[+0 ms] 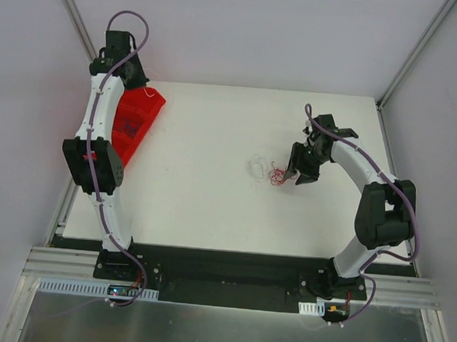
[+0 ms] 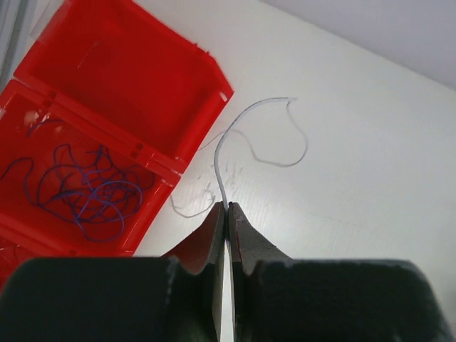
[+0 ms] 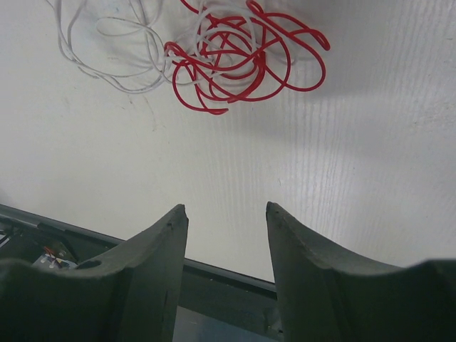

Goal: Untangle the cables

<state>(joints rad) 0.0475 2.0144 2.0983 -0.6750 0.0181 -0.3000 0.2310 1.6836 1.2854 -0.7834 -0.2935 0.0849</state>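
A tangle of red cables [image 1: 277, 175] lies mid-table, joined to pale grey-white cables [image 1: 257, 166] on its left. In the right wrist view the red tangle [image 3: 242, 57] and the white loops [image 3: 107, 50] lie ahead of my right gripper [image 3: 226, 208], which is open, empty and just short of them. My right gripper [image 1: 301, 169] sits right of the tangle. My left gripper [image 2: 228, 208] is shut on a thin pale grey cable [image 2: 246, 121] that curls away over the table beside the red bin. In the top view it [image 1: 143, 84] is at the bin's far end.
A red compartment bin [image 1: 143, 111] stands at the table's far left. In the left wrist view one compartment [image 2: 121, 71] is bare and another holds several purple cables [image 2: 85, 189]. The table's dark front edge [image 3: 228, 274] shows behind my right fingers.
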